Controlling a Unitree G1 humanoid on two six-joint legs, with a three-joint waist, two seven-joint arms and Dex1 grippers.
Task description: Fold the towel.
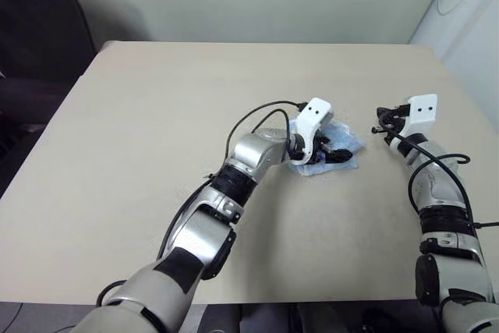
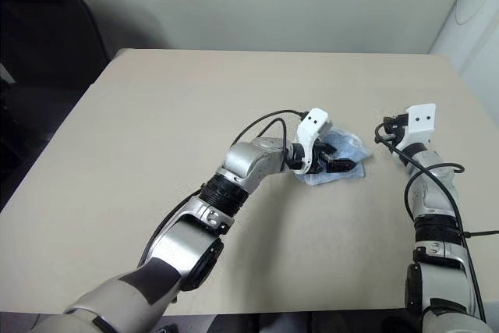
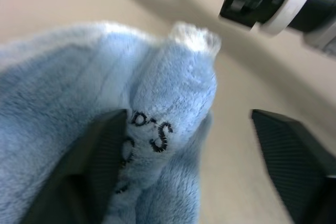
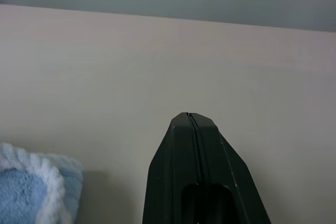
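Observation:
The towel is a small light blue terry cloth lying bunched in a heap on the table, right of centre. In the left wrist view its folded edge shows dark embroidered letters and a white tuft at the top. My left gripper hovers over the heap, open, its black fingers set wide apart with a fold of cloth behind one of them. My right gripper hovers over bare table to the right of the towel, shut with nothing in it. A white-edged corner of the towel lies beside it.
The beige table has wide bare areas to the left and far side of the towel. A dark chair stands beyond the table's far left corner. A white wall stands at the far right.

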